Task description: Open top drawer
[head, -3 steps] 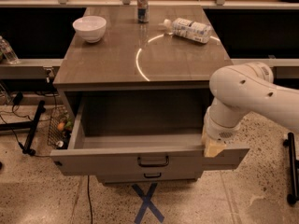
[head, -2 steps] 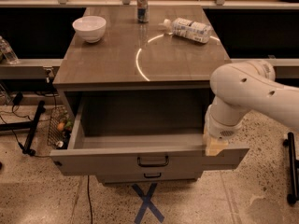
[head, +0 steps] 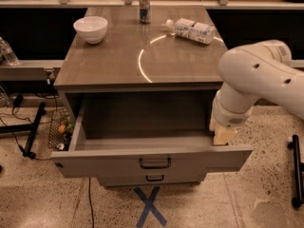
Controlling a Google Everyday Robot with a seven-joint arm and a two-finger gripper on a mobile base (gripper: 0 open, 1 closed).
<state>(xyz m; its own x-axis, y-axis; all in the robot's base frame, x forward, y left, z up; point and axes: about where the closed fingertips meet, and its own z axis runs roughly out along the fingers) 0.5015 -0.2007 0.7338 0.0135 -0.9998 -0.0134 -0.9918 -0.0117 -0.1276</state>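
The top drawer [head: 95, 165] stands pulled far out of the grey-brown cabinet [head: 114, 65], and its inside looks bare. Its small dark loop handle [head: 155, 163] sits at the centre of the flat front. My gripper [head: 223, 136] hangs at the end of the white arm [head: 256, 80], at the drawer's right end just behind the front panel, well to the right of the handle. It holds nothing that I can see.
A narrower drawer [head: 154, 178] shows below, shut. On the cabinet top stand a white bowl [head: 90, 28], a can [head: 144, 4] and a plastic bottle lying on its side [head: 190, 30]. A wire basket [head: 59, 129] sits at the left, a blue tape X [head: 149, 205] on the floor, a black stand [head: 297, 170] at the right.
My gripper has shifted slightly up and to the right at the drawer's right end. The drawer stays pulled out as before.
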